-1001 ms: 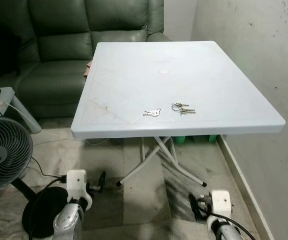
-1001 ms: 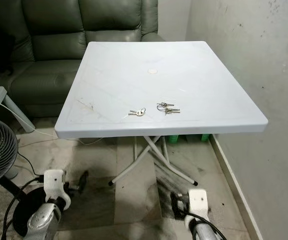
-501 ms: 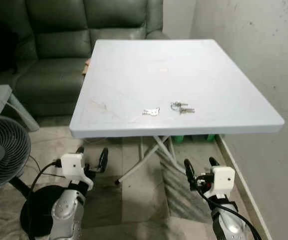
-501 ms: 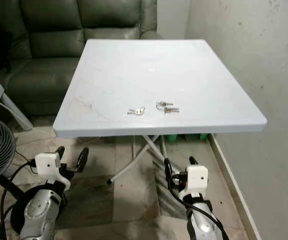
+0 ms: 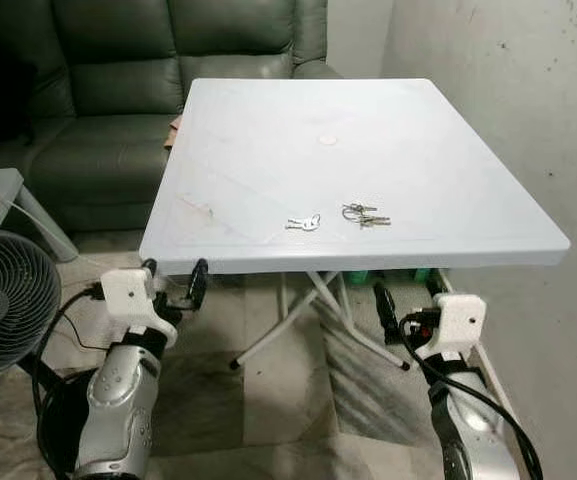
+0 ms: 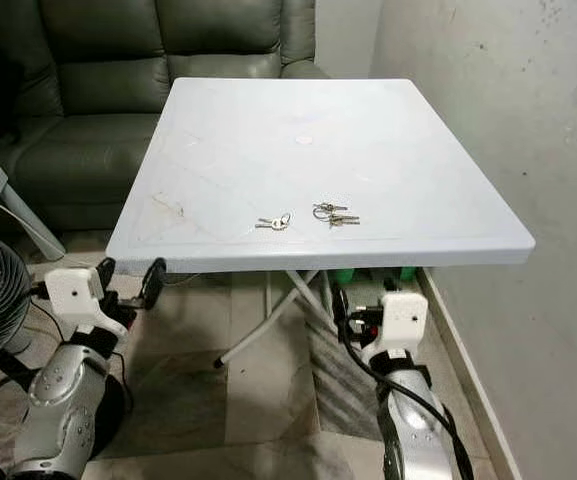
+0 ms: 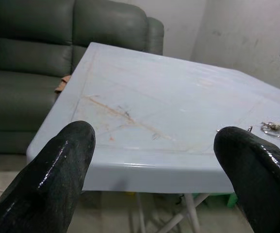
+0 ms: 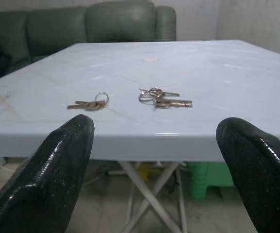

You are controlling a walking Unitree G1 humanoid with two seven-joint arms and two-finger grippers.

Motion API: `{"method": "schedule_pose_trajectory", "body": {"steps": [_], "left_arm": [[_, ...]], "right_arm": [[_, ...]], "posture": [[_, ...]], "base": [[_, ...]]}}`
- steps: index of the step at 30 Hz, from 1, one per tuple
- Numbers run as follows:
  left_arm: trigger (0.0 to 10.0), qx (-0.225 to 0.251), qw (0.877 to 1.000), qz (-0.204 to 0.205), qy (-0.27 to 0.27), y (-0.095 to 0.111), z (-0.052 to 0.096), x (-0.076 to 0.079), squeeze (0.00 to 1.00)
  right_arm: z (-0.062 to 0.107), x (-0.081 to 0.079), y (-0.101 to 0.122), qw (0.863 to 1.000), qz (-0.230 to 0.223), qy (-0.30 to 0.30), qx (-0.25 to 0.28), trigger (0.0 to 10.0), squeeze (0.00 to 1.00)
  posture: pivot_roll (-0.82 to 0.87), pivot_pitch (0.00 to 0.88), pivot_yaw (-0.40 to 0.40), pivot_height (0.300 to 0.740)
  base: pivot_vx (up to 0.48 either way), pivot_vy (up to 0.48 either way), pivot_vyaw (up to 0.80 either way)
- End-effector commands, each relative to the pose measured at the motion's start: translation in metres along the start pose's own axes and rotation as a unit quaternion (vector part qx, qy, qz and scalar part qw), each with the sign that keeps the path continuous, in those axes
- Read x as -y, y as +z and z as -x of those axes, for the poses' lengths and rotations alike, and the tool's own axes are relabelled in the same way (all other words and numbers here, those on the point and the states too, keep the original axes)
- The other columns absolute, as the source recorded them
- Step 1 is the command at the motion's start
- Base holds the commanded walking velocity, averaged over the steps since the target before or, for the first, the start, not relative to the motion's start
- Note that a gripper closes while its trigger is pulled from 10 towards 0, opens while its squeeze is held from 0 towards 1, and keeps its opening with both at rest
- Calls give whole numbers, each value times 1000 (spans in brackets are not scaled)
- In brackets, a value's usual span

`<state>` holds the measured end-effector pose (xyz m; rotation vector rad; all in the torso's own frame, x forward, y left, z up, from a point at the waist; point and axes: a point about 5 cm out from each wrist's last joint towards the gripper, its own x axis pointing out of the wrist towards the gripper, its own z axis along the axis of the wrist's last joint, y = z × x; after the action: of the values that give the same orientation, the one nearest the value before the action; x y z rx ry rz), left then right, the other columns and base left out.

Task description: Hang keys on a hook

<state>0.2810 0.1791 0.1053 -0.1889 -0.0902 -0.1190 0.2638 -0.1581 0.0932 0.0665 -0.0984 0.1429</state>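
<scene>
Two bunches of keys lie on the white folding table [image 5: 268,130] near its front edge: a small bunch [image 5: 304,223] and, to its right, a larger bunch [image 5: 366,215]. My left gripper [image 5: 175,280] is open, held a little above table height in front of the table's front left corner. Open as well, my right gripper [image 5: 408,300] is held a little above table height in front of the front edge, right of the keys. The right wrist view looks across the tabletop at the small bunch [image 8: 90,104] and the larger bunch [image 8: 163,98]. The larger bunch [image 7: 277,130] lies off to one side in the left wrist view.
A dark green sofa [image 5: 118,80] stands behind the table. On the floor at the left are a fan [image 5: 3,300] and a small side table [image 5: 8,195]. A wall [image 5: 528,100] runs along the right. The table's crossed legs [image 5: 313,320] stand between my arms.
Both arms have risen from below table height to a little above it. The keys have not moved.
</scene>
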Motion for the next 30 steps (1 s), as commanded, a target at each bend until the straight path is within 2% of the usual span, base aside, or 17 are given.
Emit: {"method": "schedule_pose_trajectory", "body": {"steps": [1,10,30], "left_arm": [[10000,-4,1000,0,5,1,1,-1,0],[10000,-34,999,-14,2,-2,5,0,0],[10000,-44,999,-12,-8,-4,8,7,0]], "right_arm": [[1,-3,1,1000,-3,8,-3,10000,0],[6,-6,-2,1000,-1,8,-19,10000,0],[3,-8,1,1000,-2,19,-22,10000,0]], "posture": [[-14,0,18,740],[-13,0,20,740],[-6,0,12,740]], "base": [[0,0,0],[0,0,0],[0,0,0]]}}
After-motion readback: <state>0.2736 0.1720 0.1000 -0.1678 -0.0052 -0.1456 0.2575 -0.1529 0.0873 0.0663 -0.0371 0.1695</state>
